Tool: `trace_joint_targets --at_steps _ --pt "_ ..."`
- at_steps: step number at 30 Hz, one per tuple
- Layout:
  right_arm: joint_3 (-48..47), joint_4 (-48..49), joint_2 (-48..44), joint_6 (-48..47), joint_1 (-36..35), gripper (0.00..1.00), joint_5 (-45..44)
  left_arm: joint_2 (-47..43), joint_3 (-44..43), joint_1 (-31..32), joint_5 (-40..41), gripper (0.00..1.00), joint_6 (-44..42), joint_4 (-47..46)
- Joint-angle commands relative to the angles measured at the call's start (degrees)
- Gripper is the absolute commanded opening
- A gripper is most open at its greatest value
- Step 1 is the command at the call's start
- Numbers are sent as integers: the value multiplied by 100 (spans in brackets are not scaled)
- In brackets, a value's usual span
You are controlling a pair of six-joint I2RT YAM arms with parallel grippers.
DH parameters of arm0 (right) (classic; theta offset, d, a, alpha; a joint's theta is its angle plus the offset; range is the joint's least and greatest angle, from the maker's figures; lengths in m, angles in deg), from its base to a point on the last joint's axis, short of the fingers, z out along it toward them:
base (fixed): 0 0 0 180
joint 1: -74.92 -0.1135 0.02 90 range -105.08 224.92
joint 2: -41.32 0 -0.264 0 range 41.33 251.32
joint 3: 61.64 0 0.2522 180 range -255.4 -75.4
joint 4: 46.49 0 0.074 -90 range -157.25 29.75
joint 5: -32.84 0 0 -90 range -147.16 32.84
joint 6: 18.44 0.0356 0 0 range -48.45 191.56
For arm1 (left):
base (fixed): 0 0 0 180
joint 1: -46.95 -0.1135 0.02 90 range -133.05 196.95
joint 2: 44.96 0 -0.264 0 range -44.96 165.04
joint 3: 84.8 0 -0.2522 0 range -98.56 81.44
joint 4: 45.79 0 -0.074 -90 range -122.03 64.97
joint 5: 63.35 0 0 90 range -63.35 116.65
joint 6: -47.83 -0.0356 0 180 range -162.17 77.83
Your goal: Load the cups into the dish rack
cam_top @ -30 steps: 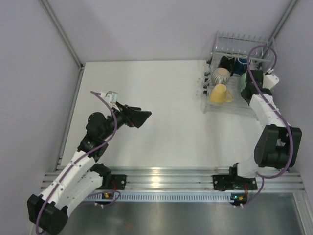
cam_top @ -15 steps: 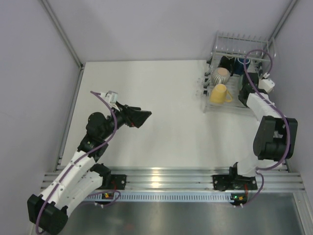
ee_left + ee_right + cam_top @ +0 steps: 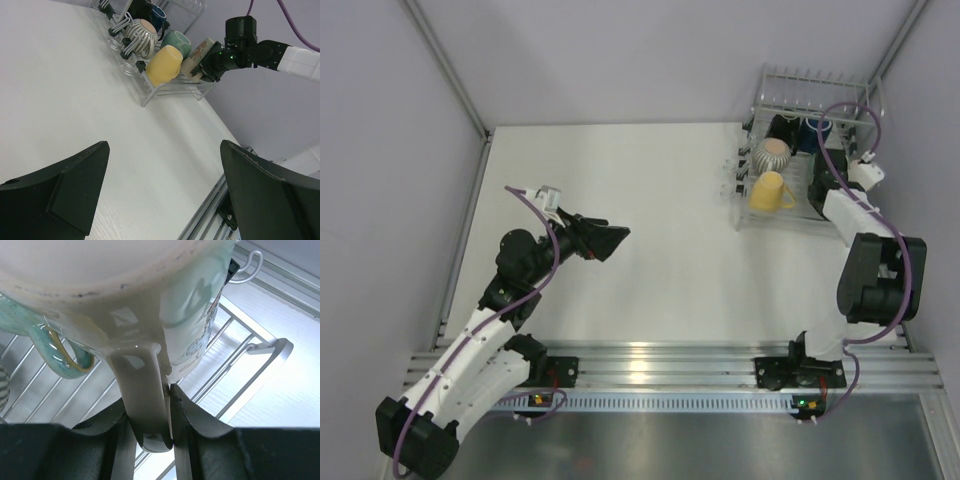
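Note:
The dish rack (image 3: 817, 75) stands at the table's far right. It holds a yellow cup (image 3: 769, 191), a grey ribbed cup (image 3: 774, 153), a black cup (image 3: 782, 128) and a dark blue cup (image 3: 813, 133). My right gripper (image 3: 150, 415) is over the rack's right end, shut on the handle of the tall cream cup (image 3: 125, 290). That cup lies beside the teal cup (image 3: 20, 322), over the rack's wires. The left wrist view shows the cream cup (image 3: 196, 55) next to the teal cup (image 3: 177, 41). My left gripper (image 3: 615, 240) hangs open above the bare table, with nothing between its fingers.
Grey walls with metal posts close in the table (image 3: 650, 200) on the left, back and right. An aluminium rail (image 3: 660, 360) runs along the near edge by the arm bases. Wire hooks (image 3: 735, 180) stick out from the rack's left side.
The right arm has folded up, its wrist sinking slightly over the rack's right end with the cream cup. The left arm has not moved.

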Motion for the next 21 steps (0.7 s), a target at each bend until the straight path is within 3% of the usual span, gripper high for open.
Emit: trace_joint_targets --at_steps 1,21 --pt "-211 343 15 153 53 30 -309 3 -22 14 25 98 5 -130" --pt "-527 -184 15 513 -211 37 60 11 -136 23 16 98 23 -130"
